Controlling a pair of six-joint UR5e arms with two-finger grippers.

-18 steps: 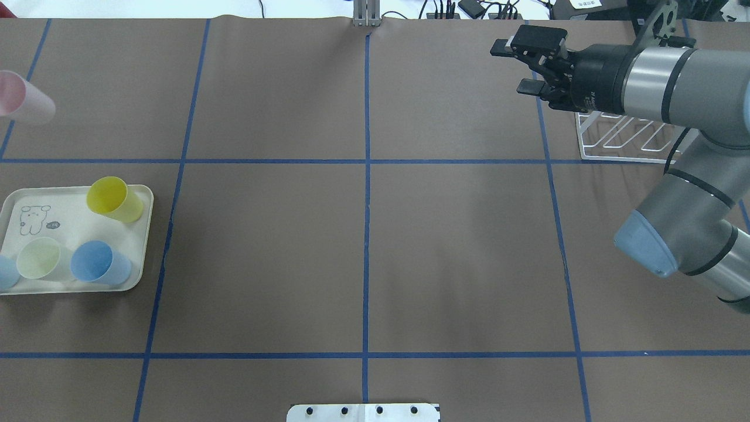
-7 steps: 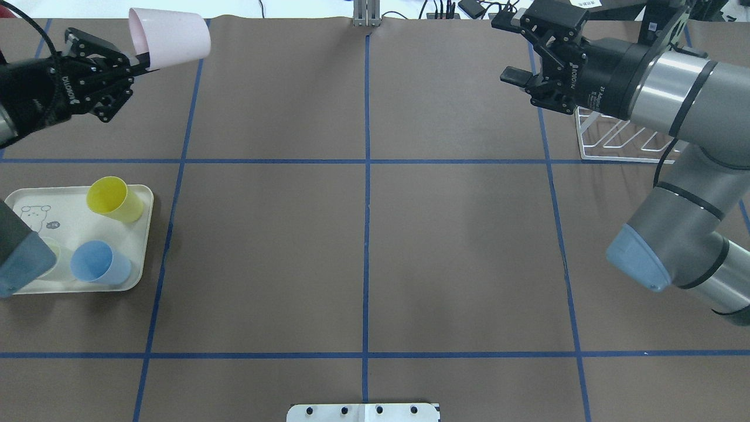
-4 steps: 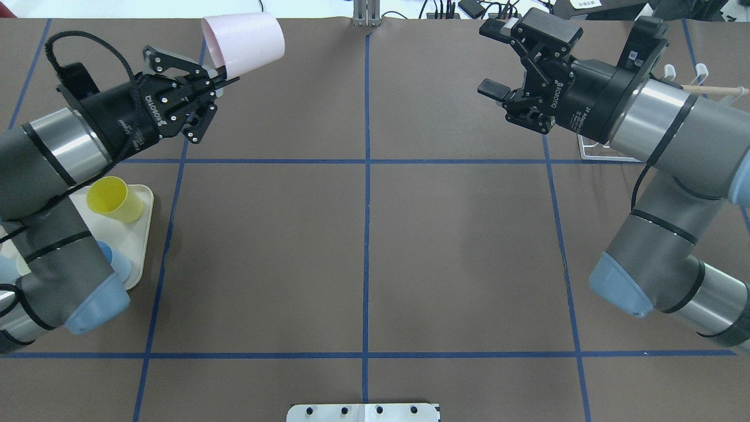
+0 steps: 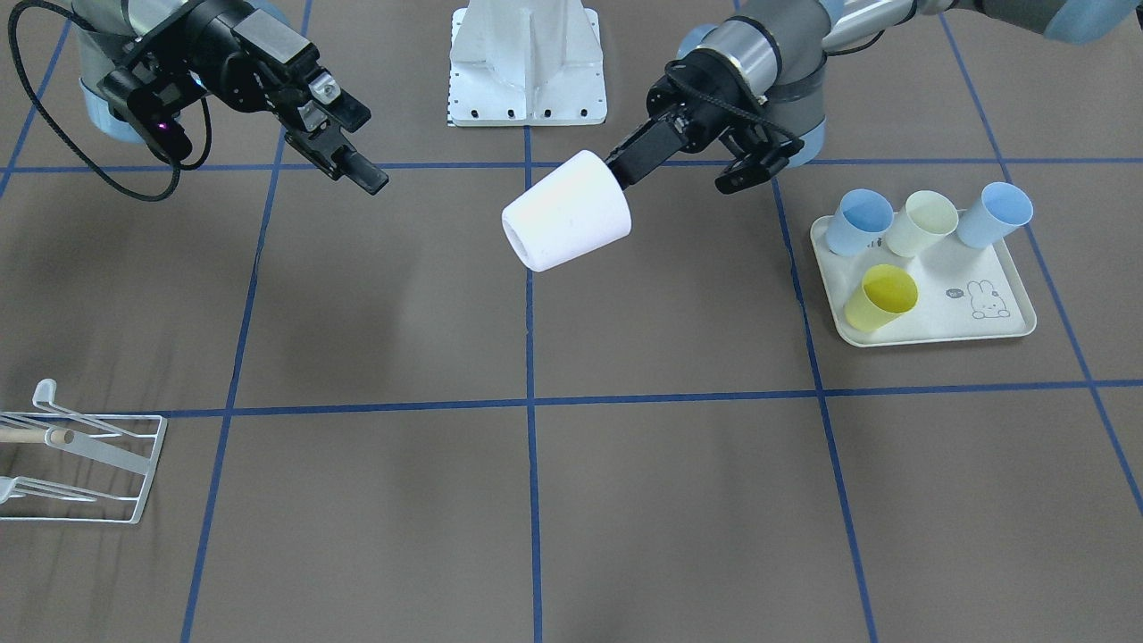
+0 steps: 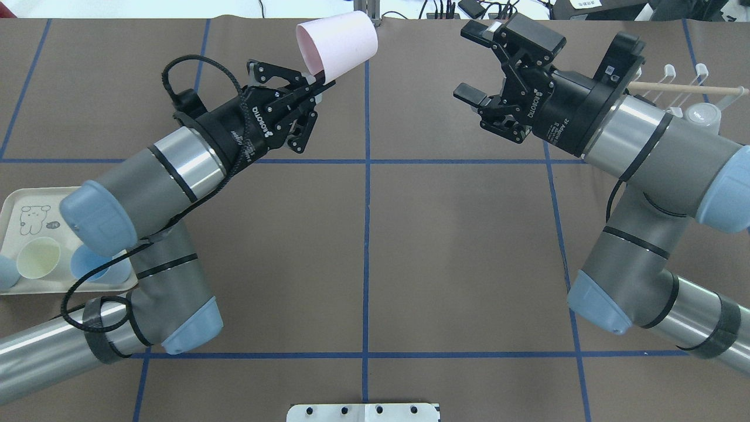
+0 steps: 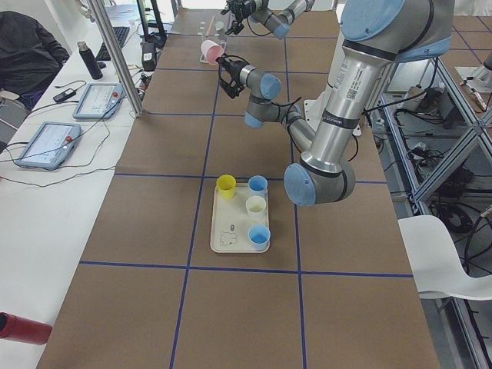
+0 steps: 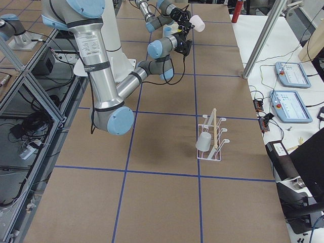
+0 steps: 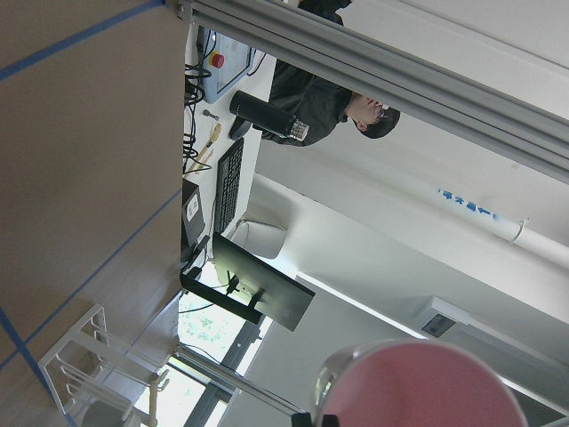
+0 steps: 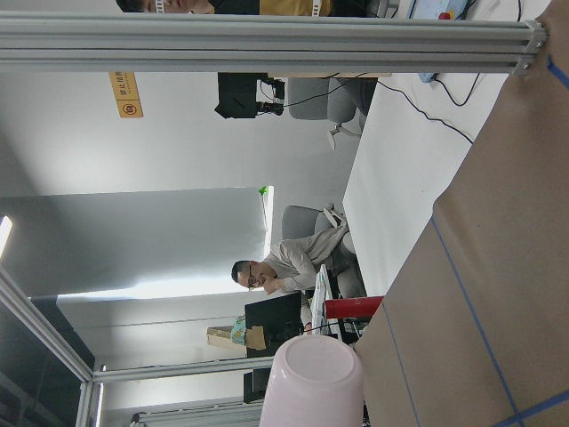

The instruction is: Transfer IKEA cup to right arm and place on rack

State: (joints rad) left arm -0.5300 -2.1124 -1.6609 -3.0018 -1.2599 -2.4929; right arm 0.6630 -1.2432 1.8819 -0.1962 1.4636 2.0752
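The cup point(image 5: 337, 44) is showing pale pink from overhead, though nearly white from the front. The bench point(image 4: 679, 500) is showing brown, gridded with blue tape. The tray point(image 4: 946, 317) is showing cream with a small rabbit drawing point(image 4: 985, 299). It is carrying two light-blue cups point(image 4: 859, 221), a pale yellow-green cup point(image 4: 927, 223) and a bright yellow cup point(image 4: 882, 297). The rack point(image 4: 107, 451) is showing white, its dowel point(image 4: 27, 435) light wood. The left arm point(image 5: 176, 170) and right arm point(image 5: 662, 140) are showing silver-grey with light-blue caps and black bands — the jaws black, lettered white.

Matt pink plastic cup point(image 5: 337, 44), brushed-metal right arm point(image 5: 636, 138), white wire rack point(image 4: 85, 451) (pale wooden dowel point(image 5: 691, 88)), dull brown paper-like table cover point(image 5: 457, 252).
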